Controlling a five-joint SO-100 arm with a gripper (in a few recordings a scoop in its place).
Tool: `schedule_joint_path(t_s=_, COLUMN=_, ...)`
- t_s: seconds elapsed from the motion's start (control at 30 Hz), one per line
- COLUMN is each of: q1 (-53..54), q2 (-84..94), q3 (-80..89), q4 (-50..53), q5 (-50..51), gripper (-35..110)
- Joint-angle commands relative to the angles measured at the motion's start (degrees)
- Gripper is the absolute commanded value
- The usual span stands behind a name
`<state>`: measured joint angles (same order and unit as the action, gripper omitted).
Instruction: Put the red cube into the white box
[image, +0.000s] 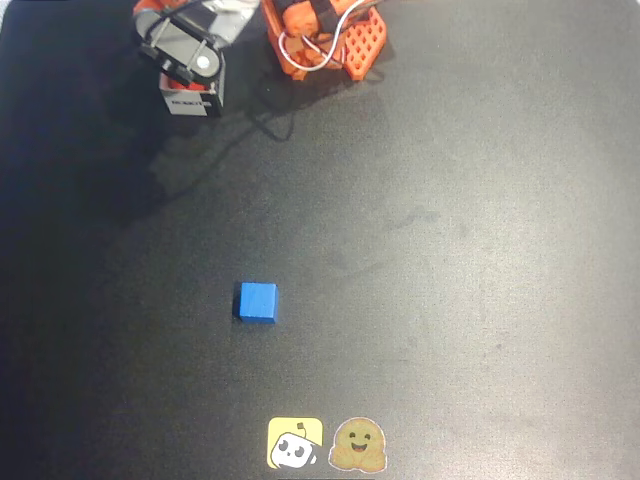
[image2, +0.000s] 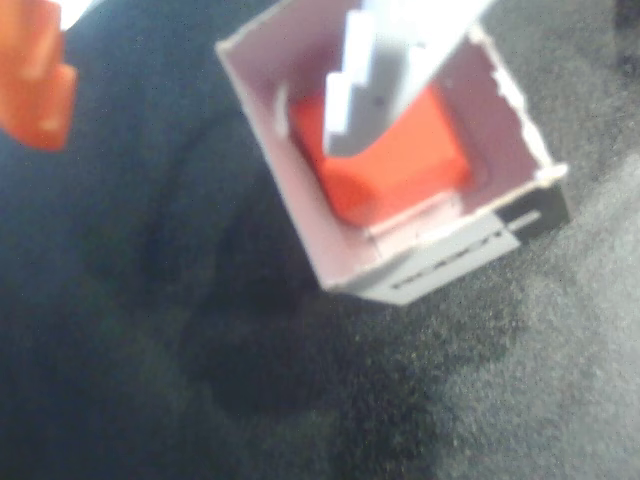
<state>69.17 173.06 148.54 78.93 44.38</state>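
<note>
In the wrist view the red cube (image2: 400, 160) lies inside the white box (image2: 340, 255), on its floor and close to the walls, with one pale fingertip (image2: 385, 85) of the gripper (image2: 215, 75) reaching down from twelve o'clock across the cube's upper face; whether it touches the cube cannot be told through the blur. The other finger, orange, sits far off at ten o'clock, outside the box wall, so the jaws stand wide apart and grip nothing. In the overhead view the gripper (image: 190, 68) hangs over the box (image: 190, 102) at about eleven o'clock of the dark table (image: 450, 260), while the blue cube (image: 257, 302) rests well apart toward six o'clock. The drop looks done; the step in hand is probably the withdrawal. It calls for a straight upward lift, jaws kept apart, so the pale finger clears the thin walls without catching the rim and dragging or tipping the light box.
</note>
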Motion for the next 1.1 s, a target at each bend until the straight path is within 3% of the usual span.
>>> schedule_joint_path(t_s=0.0, q1=-0.6, q2=1.2, q3=0.2, q4=-0.7, q5=0.0, gripper=20)
schedule_joint_path(t_s=0.27, q1=-1.3, q2=2.0, q3=-0.3, q4=-0.7, q5=-0.8, gripper=20)
schedule_joint_path(t_s=0.4, q1=-1.4, q2=0.1, q3=-2.5, q4=-1.1, q5=-1.1, gripper=12)
schedule_joint_path(t_s=0.63, q1=-0.4, q2=-17.0, q3=-13.3, q4=-4.7, q5=-4.3, gripper=0)
schedule_joint_path(t_s=1.07, q1=-9.2, q2=-34.7, q3=-26.6, q4=-6.4, q5=-2.4, gripper=0)
